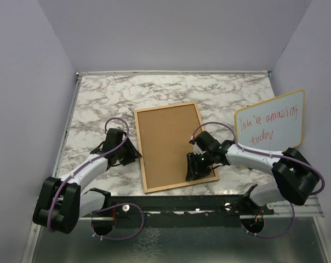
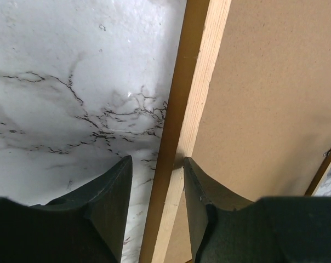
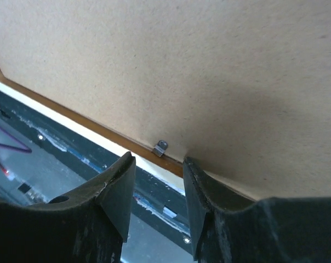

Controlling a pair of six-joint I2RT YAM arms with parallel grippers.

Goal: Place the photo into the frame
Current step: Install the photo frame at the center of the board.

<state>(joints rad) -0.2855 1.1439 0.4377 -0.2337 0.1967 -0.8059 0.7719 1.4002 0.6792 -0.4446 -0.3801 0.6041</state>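
pale lilac walls enclose a marble-patterned table.

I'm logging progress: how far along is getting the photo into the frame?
Done: the frame lies back up, its brown board seated in it. In hand: the left gripper straddles one long rim, the right gripper hovers open by a metal clip. Left: unclear, no photo is in view.

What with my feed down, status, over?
Left gripper open astride frame rim. Right gripper open over backing clip. Photo not in sight.
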